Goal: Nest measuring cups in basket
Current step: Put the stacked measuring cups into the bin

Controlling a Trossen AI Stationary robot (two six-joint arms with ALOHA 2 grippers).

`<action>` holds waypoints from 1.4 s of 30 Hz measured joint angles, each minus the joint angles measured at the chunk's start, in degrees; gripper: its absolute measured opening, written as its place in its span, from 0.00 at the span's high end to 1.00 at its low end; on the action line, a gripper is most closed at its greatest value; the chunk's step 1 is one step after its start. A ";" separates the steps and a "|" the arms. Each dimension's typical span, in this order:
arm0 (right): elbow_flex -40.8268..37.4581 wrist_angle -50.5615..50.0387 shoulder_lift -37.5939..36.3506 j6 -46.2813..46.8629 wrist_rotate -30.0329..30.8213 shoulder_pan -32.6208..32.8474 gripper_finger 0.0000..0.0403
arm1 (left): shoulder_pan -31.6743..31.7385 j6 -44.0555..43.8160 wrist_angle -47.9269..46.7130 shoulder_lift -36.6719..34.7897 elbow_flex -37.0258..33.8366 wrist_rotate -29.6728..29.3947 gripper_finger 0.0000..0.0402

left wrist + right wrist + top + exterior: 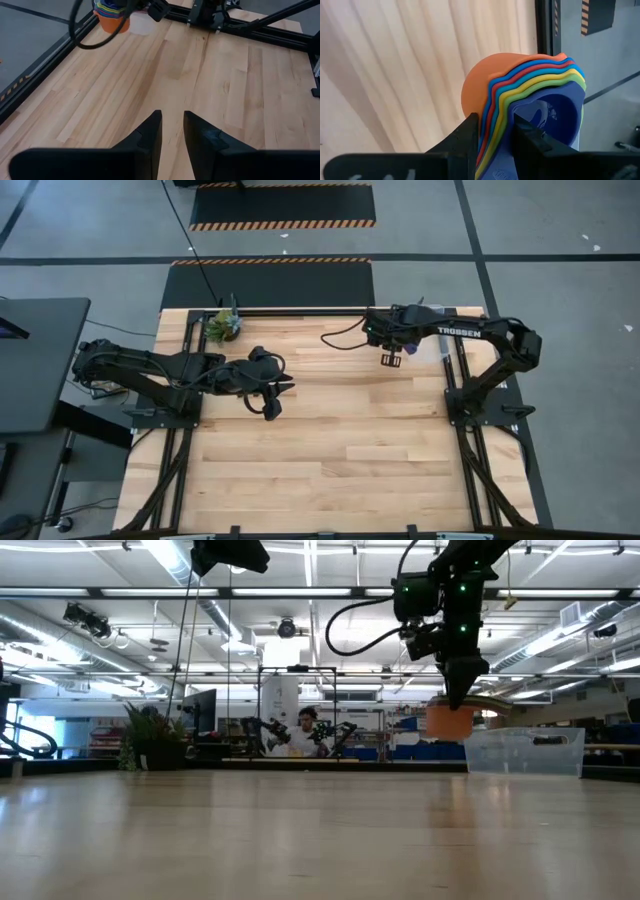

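The measuring cups are nested into one stack (530, 95): orange outermost, then red, blue, yellow and green layers, with dark blue innermost. My right gripper (495, 132) is shut on this stack near the table's far right, next to the clear basket (525, 752). The low view shows the stack (450, 722) in the air, level with the basket's rim. The basket (432, 350) stands on the table. My left gripper (172, 125) waits over the table's left middle, fingers slightly open, holding nothing. It sees the stack (112, 15) far off. My right gripper pinches the stacked handles (495, 120) of the nested cups between its two fingers. One finger (467, 132) lies on the orange and red side, the other (527, 137) on the dark blue side. The fingers point down from above. The stack hangs at their tips, lifted clear of the table.
A small green potted plant (225, 327) stands at the far left edge. Black frame rails (455, 380) run along the table's left and right sides. Bare wood (340, 440) covers the middle and near part. A person sits in the room beyond the table (305, 730).
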 joint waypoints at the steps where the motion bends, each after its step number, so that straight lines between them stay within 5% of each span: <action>1: 0.00 -0.01 0.00 0.00 0.00 -0.49 0.75 | 0.00 0.00 0.00 0.00 0.01 0.01 0.78; 19: 0.07 -2.55 -0.09 4.55 -0.05 -9.92 0.75 | 0.00 0.04 -0.02 0.00 0.01 -0.01 0.78; 42: 7.99 -4.99 -0.09 4.64 1.75 -10.46 0.75 | 0.00 0.07 -0.04 0.00 0.01 -0.02 0.78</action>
